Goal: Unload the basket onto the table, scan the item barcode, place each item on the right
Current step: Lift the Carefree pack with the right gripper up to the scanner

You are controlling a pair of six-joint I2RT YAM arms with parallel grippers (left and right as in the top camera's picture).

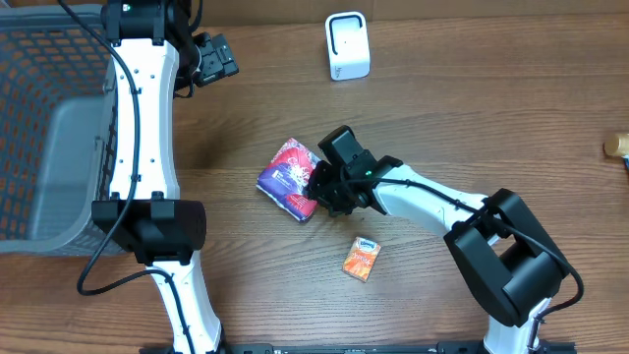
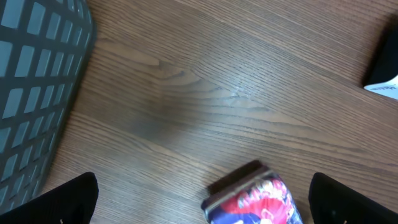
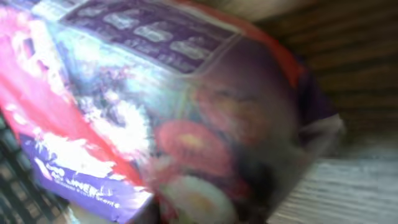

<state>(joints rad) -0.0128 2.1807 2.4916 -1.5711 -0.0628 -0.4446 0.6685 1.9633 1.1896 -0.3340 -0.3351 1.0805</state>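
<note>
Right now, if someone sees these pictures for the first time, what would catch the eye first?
The bright purple-and-red packet in the middle of the wooden table, with the right gripper against its right edge; it fills the right wrist view. Next, the large grey basket at the left edge and the white scanner at the far side.

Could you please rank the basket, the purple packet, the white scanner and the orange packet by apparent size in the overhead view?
The basket, largest
purple packet, partly under the right gripper
white scanner, nearly its equal
orange packet, smallest
</note>
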